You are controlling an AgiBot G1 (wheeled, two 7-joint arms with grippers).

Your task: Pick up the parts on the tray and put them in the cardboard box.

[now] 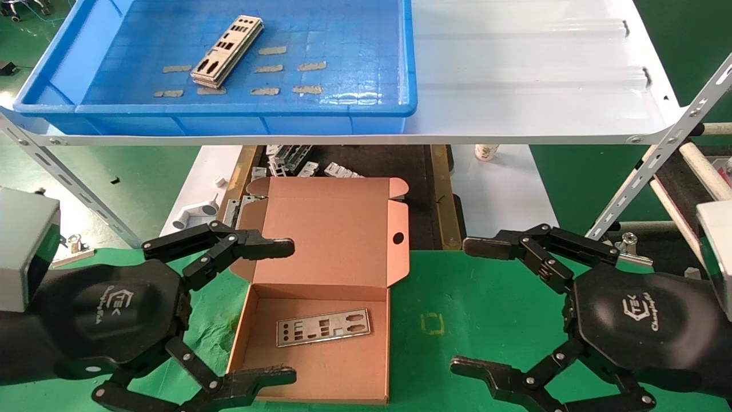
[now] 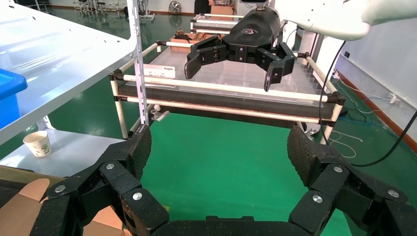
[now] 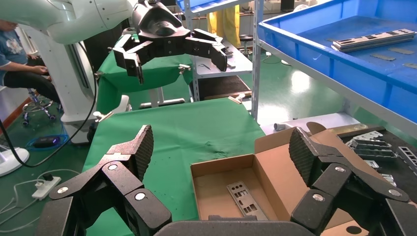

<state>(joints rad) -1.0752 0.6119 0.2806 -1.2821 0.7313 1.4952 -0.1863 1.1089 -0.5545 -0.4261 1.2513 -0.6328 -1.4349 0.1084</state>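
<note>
A stack of thin, flat, silver metal plates with punched cut-outs [image 1: 227,50] is lying in the large, shallow blue plastic tray [image 1: 86,63], well ahead of and above the left gripper [image 1: 289,312]. The stack's long axis is running diagonally, its far end pointing away from the robot and toward its right. Small grey tape patches [image 1: 309,66] are lying on the tray floor around the stack, several touching none of it. The tray is sitting on the white metal shelf [image 1: 532,68], whose right portion is showing bare surface beside the tray's rim.

One single silver plate [image 1: 323,327] is lying flat in the small brown corrugated cardboard box [image 1: 246,343], between the two grippers and nearer the left one. Its long axis is running roughly across the box, slightly tilted. The box lid [image 1: 337,229] is standing open toward the shelf.

The left gripper is resting released, its fingers [image 1: 269,248] spread wide, one near the lid's left edge and the other at the box's near corner. The right gripper [image 1: 466,306] is also hanging spread and holding nothing, over the green mat [image 1: 434,297], just beside the box's right wall. Open mat is lying between the right gripper and the box.
</note>
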